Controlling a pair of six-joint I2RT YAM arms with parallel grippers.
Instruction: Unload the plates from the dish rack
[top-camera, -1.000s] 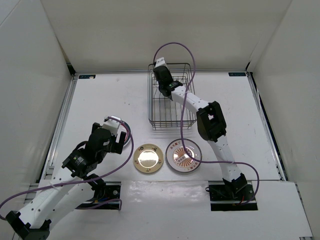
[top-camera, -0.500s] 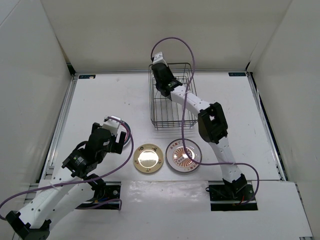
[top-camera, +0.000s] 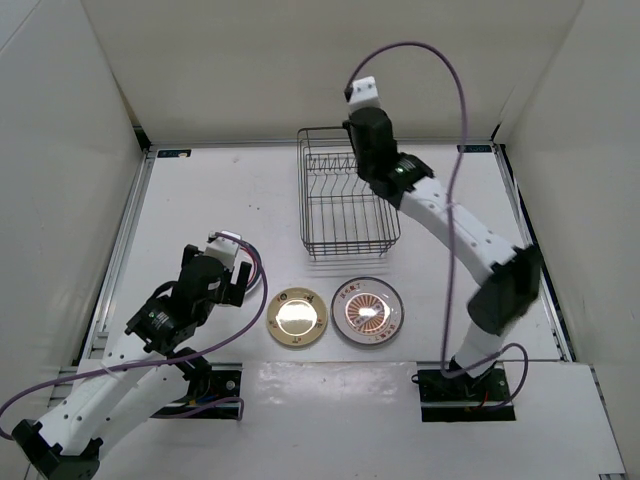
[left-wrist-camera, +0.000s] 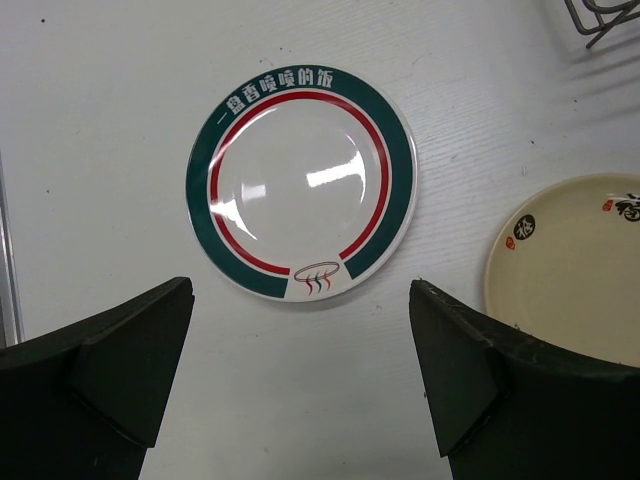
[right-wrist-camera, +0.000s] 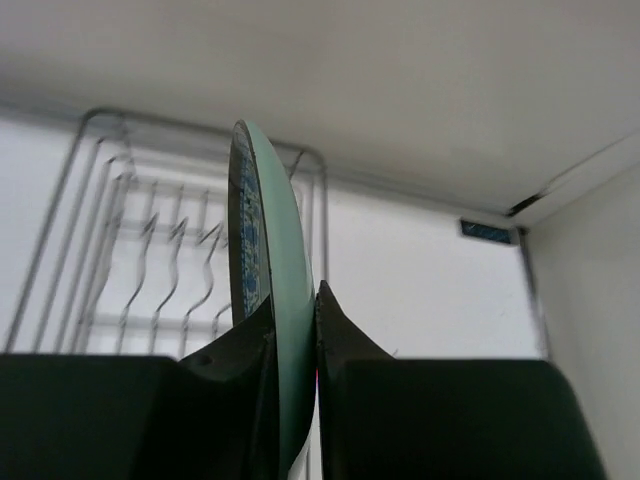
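Up out of the dish rack (top-camera: 303, 190) since a second ago, the right gripper (right-wrist-camera: 296, 310) grasps the dark teal plate (right-wrist-camera: 262, 230) edge-on by its rim, at the upper middle of the top view. Nearest, at lower left, the left gripper (left-wrist-camera: 300, 290) hangs released over the green-rimmed plate (left-wrist-camera: 300, 180), flat on the table (top-camera: 200, 200). Right of it lie the cream plate (top-camera: 297, 316) and the sunburst plate (top-camera: 367, 311), with the rack beyond them.

Top view looks down from above and behind over the whole table (top-camera: 220, 200); left wrist view faces straight down, close over a green-rimmed plate (left-wrist-camera: 300, 180), lower left in the top view; right wrist view looks close past a teal plate (right-wrist-camera: 280, 250) at the rack (right-wrist-camera: 150, 230), upper centre there.
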